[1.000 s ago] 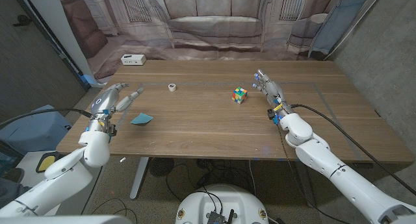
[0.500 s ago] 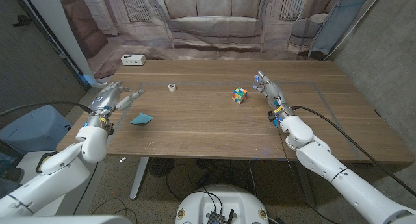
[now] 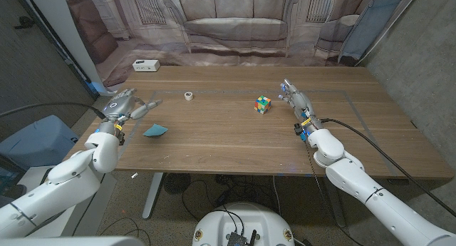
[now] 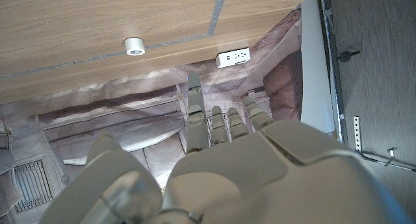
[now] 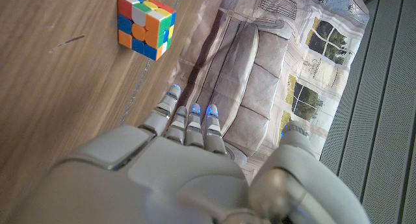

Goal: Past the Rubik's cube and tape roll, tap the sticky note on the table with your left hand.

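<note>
The sticky note (image 3: pixel 154 130), a teal slip, lies on the wooden table (image 3: pixel 235 142), on the robot's left of the Rubik's cube (image 3: pixel 263 104) and nearer the robot than the tape roll (image 3: pixel 188 96). The left hand (image 3: pixel 127 105) hovers just beside the note, off its far left corner, fingers stretched out and slightly apart, holding nothing and not touching it. The tap looks not yet made; the hand would need to come over the note and down. The right hand (image 3: pixel 294 98) waits just beside the cube, fingers extended close together, empty.
</note>
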